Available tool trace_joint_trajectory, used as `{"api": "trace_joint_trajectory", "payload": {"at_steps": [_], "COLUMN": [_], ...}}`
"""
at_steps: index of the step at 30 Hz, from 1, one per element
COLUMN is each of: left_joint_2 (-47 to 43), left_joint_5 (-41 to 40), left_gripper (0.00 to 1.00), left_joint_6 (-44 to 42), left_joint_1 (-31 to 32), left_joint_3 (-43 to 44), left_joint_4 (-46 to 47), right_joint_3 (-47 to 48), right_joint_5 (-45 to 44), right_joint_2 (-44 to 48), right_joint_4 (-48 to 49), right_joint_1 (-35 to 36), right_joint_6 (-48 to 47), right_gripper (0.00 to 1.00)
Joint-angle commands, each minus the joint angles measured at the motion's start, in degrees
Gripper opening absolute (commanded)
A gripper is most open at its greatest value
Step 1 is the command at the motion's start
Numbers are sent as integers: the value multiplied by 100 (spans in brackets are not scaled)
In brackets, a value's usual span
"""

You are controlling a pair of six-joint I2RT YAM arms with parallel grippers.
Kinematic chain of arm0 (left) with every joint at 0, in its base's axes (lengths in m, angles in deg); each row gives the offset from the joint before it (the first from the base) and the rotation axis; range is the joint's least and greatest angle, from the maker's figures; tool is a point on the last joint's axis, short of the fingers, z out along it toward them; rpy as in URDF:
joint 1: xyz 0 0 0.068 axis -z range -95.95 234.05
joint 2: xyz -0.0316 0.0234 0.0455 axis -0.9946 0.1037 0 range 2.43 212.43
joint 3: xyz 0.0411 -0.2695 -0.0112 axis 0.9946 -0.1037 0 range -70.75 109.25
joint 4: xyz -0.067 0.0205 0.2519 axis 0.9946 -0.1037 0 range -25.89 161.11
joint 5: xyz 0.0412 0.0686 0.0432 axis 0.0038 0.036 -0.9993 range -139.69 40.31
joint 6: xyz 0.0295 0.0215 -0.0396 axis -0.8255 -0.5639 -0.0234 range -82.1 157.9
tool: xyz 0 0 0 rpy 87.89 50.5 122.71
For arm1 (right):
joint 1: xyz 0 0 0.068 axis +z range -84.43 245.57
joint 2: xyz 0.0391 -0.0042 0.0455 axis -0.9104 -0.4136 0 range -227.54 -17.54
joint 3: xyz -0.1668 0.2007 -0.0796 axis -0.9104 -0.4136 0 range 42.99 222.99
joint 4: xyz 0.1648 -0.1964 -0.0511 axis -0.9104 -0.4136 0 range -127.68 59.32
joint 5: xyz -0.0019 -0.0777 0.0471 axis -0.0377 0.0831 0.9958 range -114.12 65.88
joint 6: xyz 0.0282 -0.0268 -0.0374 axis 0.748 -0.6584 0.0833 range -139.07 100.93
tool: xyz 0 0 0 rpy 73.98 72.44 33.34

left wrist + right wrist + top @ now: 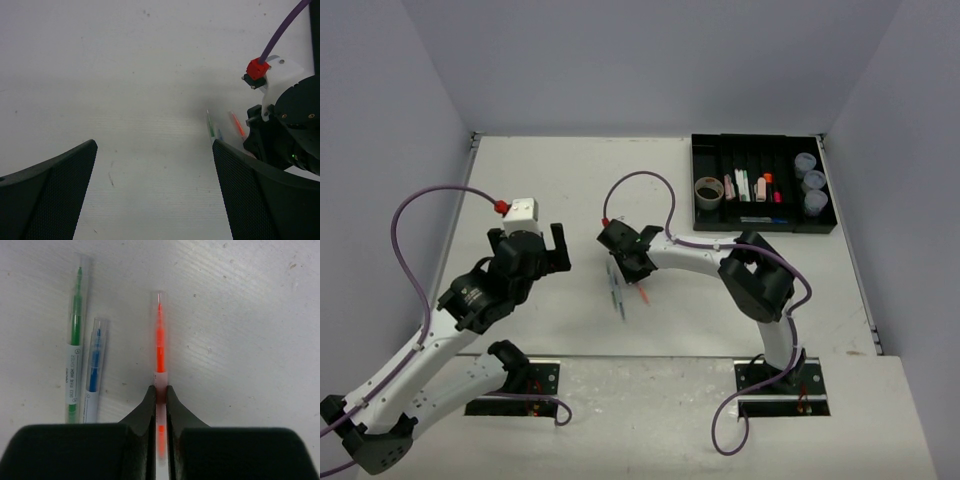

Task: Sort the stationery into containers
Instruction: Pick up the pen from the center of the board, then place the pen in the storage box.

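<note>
My right gripper (160, 390) is shut on a thin orange pen (159, 340), which sticks out ahead of the jaws, at or just above the table. A green pen (75, 340) and a blue pen (93, 365) lie side by side just left of it. In the top view my right gripper (625, 262) is at the table's middle, over the pens (617, 290). The black compartment tray (760, 141) at the far right holds a tape roll (708, 192), highlighters (760, 187) and three tubs (810, 180). My left gripper (528, 240) (155, 145) is open and empty over bare table.
The right arm's wrist, with its purple cable and red connector (256, 69), is close to the right of my left gripper. Grey walls enclose the table on three sides. The arm bases are bolted at the near edge (640, 370).
</note>
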Motion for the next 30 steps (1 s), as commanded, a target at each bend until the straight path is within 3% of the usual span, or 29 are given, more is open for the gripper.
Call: {"api": "trace_joint_trajectory", "payload": {"at_steps": [1,7,12,17,21,27,30], "left_joint_2": [-92,-158,-205,-358,-548,-492,-500], "left_joint_5": [-26,9,117,205,381,575,627], "left_gripper": [100,100,100,100,100,100,100], "left_joint_6": [-128,-145,-208,-235,-310,-395,-426], "left_joint_1": [-45,-51,-42,-42,-42,-42,-36], "left_joint_3": [-63,-86,-95,-118,-163,-176,-183], "left_joint_4": [266,283,338,389,490,550,585], "right_joint_3": [-51,-307,-6,641,2033,3376,3612], "right_joint_5": [-264,-270,-1293,-1873,-2322,-2689,-2663], "right_joint_2": [465,1635,2112,1440,414,-791,-1095], "right_joint_4": [-254,-263,-221,436,449,462,627], "right_joint_1": [-157,-1063,-2940,-4002,-4709,-5126,-5205], "right_joint_6": [-137,-419,-1498,-2525,-3190,-3629,-3857], "right_gripper": [0,0,0,0,0,0,0]}}
